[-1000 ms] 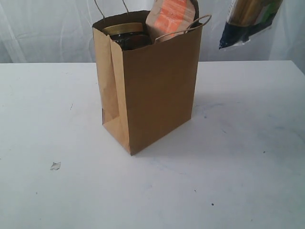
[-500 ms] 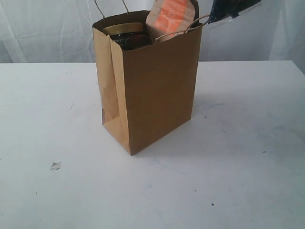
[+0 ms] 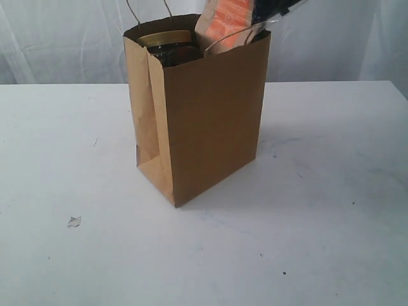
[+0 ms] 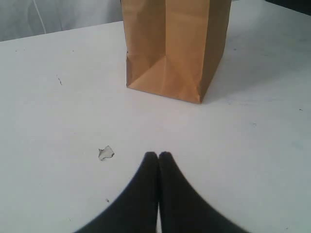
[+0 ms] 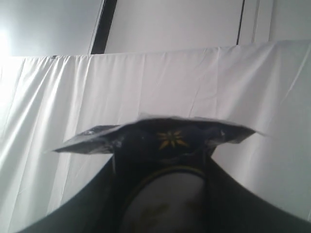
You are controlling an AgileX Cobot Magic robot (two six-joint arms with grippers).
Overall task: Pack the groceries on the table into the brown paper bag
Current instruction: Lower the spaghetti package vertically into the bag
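Right gripper (image 5: 163, 167) pinching the long spaghetti pack (image 5: 170, 140), swung left to just over the mouth of the brown paper bag (image 3: 210, 121) (left gripper (image 4: 159, 156) pressed together, idle); lowering in likely next.

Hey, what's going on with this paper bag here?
The right gripper holds the long spaghetti pack in the air by the open top of the brown paper bag, not yet inside. A gold-lidded jar and a kraft pouch with an orange label already sit in the bag. The left gripper is shut and empty, low over the table.
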